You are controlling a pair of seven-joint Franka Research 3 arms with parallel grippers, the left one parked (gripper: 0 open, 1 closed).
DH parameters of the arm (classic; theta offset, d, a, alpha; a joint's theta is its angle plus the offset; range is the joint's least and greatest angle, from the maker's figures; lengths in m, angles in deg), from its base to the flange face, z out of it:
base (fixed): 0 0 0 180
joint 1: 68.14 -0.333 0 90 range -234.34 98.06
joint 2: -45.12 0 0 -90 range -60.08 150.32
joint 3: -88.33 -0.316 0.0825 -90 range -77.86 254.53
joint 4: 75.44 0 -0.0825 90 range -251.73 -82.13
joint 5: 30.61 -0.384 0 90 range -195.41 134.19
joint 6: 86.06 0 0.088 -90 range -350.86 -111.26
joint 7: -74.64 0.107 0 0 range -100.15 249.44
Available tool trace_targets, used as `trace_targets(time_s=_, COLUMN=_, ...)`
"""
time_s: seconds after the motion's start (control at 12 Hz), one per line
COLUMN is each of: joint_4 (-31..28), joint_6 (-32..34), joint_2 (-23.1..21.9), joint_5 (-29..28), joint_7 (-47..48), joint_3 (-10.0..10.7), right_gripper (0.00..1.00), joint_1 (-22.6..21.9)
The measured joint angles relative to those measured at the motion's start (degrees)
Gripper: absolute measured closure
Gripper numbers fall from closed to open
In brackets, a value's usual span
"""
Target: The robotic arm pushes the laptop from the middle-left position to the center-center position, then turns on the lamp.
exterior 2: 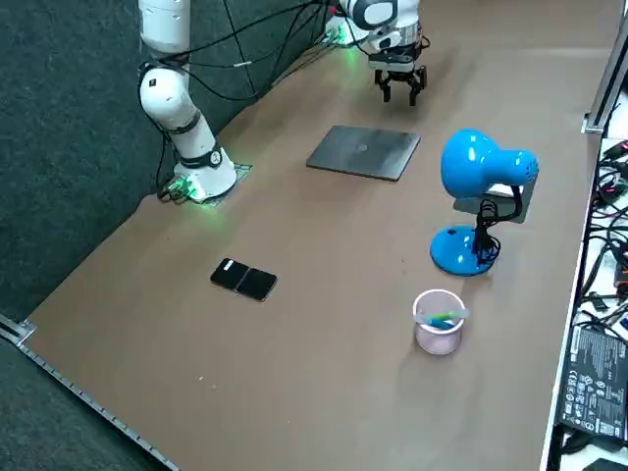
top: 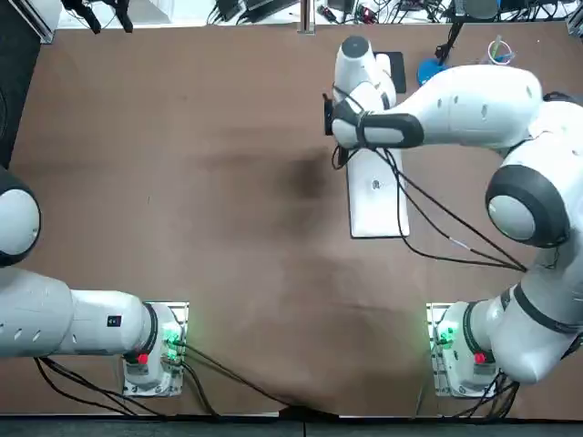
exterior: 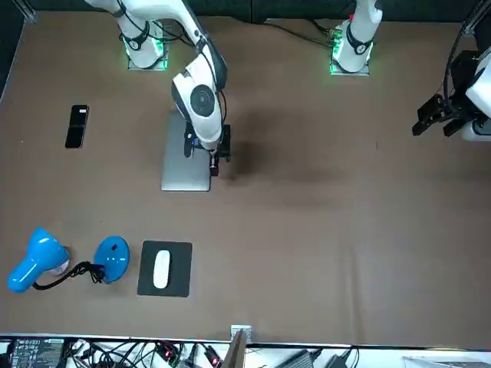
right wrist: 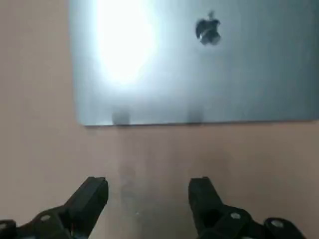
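Closed laptop [top: 378,196] lies flat, right of centre in the top view. Right gripper [right wrist: 149,188] sits just beside its long edge, not touching, jaws spread and empty. Blue lamp [exterior: 44,261] stands lower left in the front view.

One closed silver laptop [exterior: 184,161] with a logo on its lid lies on the one brown table [exterior: 345,230]. One blue desk lamp [exterior 2: 478,169] stands beyond the laptop, away from the arm bases. One black rectangular mouse pad [exterior: 178,270] lies there too, bearing one white mouse [exterior: 161,270]. One black slab phone [exterior: 76,126] lies to the laptop's right. One clear plastic cup [exterior 2: 438,326] stands farther right than the lamp. One right gripper [right wrist: 147,186], its two black fingers spread around nothing, hangs near the laptop's left long edge, not touching.
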Motion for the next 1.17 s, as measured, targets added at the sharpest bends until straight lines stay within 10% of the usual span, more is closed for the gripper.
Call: trace_targets(time_s=1.17, joint_4=-14.6, joint_6=-18.3, joint_2=0.9, joint_5=0.0, joint_7=6.9, joint_3=0.6, right_gripper=0.0, joint_1=-3.8)
